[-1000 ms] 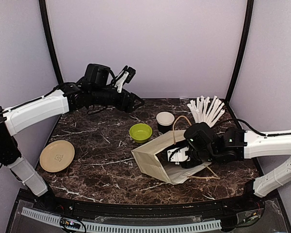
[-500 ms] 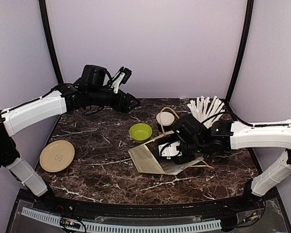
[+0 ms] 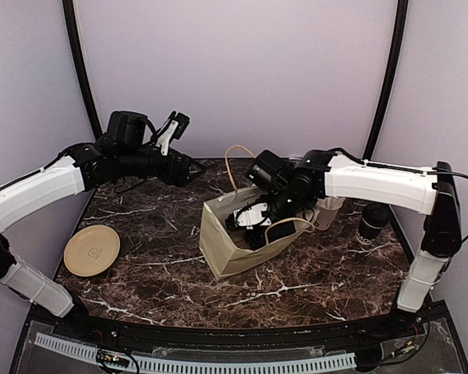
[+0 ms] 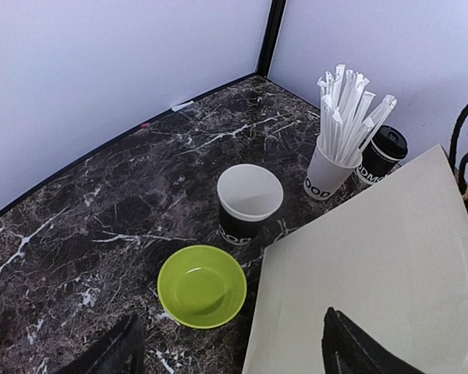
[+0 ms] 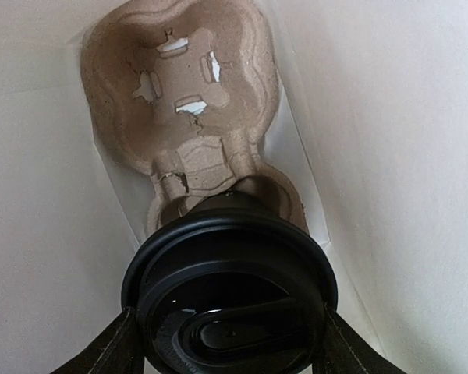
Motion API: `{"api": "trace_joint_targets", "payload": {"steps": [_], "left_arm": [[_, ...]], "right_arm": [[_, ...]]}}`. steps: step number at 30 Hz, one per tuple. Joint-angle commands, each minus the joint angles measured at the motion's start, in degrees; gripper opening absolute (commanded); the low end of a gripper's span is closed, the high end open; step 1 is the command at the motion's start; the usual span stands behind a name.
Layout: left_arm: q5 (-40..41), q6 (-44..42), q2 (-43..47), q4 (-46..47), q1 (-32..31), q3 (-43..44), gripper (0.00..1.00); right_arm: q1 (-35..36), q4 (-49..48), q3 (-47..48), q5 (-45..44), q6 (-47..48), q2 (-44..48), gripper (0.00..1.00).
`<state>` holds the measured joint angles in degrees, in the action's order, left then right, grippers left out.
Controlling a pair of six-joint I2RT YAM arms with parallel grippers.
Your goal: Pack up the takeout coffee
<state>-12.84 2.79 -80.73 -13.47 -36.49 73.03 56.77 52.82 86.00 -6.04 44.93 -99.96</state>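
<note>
Dark marbled counter, lilac walls. Left end effector hovers at the rear left, fingers spread and empty. An open black paper coffee cup stands beside the beige paper bag. Right end effector reaches inside the bag, pinching a black-lidded coffee cup at the brown pulp carrier.

Soft, even light is falling from above, casting only faint shadows on the dark marble worktop, while a glossy sheen is gleaming on the lidded coffee cup and the left pincer is blurring at the frame's edge.
</note>
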Motion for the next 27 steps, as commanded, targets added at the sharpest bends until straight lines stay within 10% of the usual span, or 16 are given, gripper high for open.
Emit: {"api": "trace_joint_targets", "payload": {"steps": [1,27], "left_arm": [[-0.33,-0.14,5.06,-0.47,1.17,-3.35,0.81],[0.76,0.10,10.98,-3.05,2.32,-5.37,0.81]], "right_arm": [[-0.29,16.54,5.23,9.14,0.07,-5.56,0.39],[-7.64,16.10,15.77,7.60,3.25,-20.14,0.42]]}}
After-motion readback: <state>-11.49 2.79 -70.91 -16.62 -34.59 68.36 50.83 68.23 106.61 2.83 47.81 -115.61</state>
